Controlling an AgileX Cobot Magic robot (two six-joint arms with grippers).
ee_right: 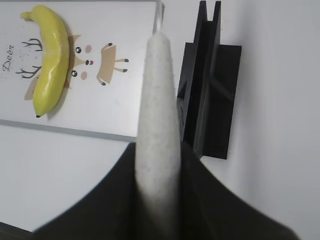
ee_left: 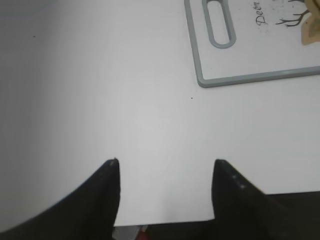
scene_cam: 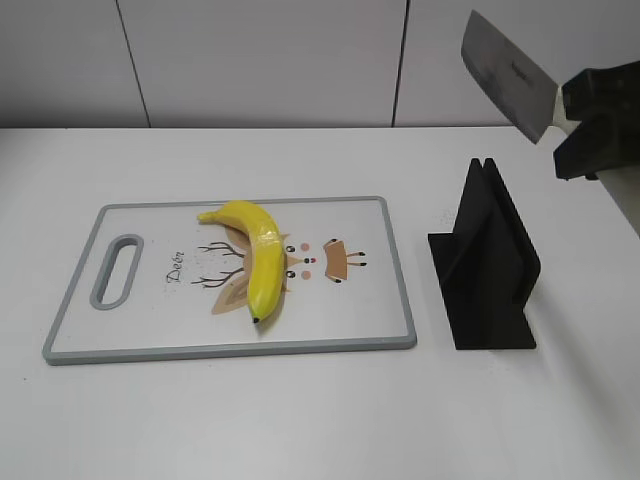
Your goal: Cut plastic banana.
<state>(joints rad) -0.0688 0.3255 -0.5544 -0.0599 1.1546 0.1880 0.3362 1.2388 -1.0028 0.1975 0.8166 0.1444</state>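
The plastic banana lies on the white cutting board, stem to the far left, dark tip toward the front; it also shows in the right wrist view. My right gripper is shut on the pale handle of a cleaver and holds it high in the air at the far right, above the black knife stand. My left gripper is open and empty over bare table, left of the board's handle end.
The black knife stand sits right of the board. The board has a grey rim and a printed deer picture. A white wall runs behind the table. The table's near edge shows under the left gripper.
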